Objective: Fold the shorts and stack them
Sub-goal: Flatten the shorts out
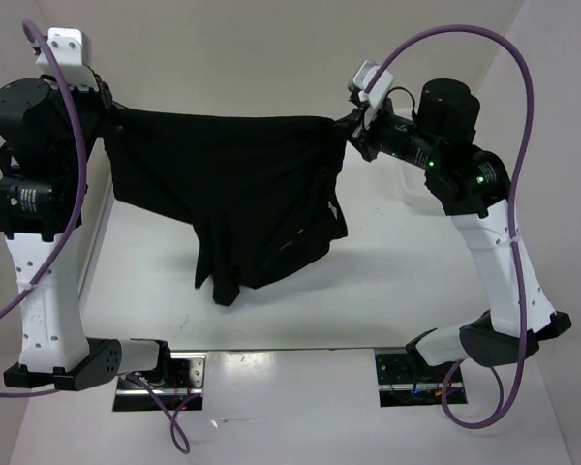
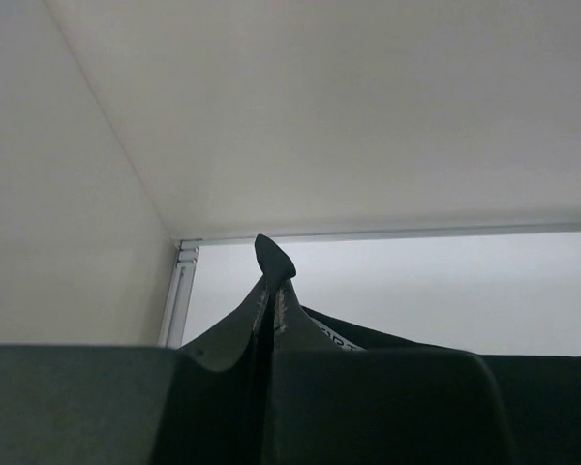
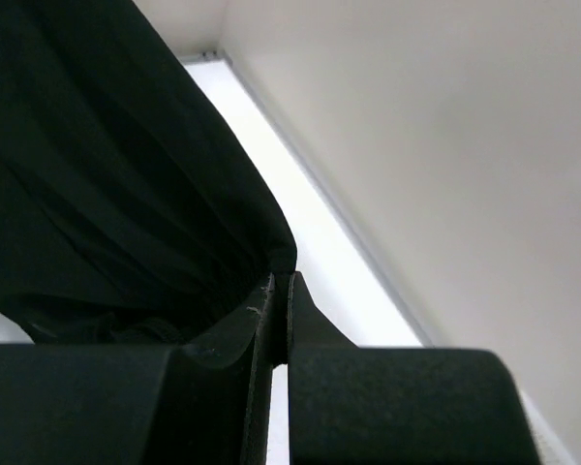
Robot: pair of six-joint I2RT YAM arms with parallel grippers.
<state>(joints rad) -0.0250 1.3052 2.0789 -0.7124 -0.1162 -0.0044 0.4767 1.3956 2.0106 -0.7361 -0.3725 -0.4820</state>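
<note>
Above the table (image 1: 368,291) the shorts (image 1: 232,184) hang spread out, their long axis running side to side between the arms and one leg drooping downward. The left fingers (image 2: 234,339) are closed on one top corner and the right fingers (image 3: 228,339) on the other, so neither arm is nearer.

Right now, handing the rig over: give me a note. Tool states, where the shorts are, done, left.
Left tool: shut on one top corner of the shorts.
Right tool: shut on the opposite top corner.
Shorts: held up, stretched between both arms, one leg hanging over the table; whether they touch it is unclear.
Done: picked up and spread.
Left: lay flat, fold, stack.
</note>
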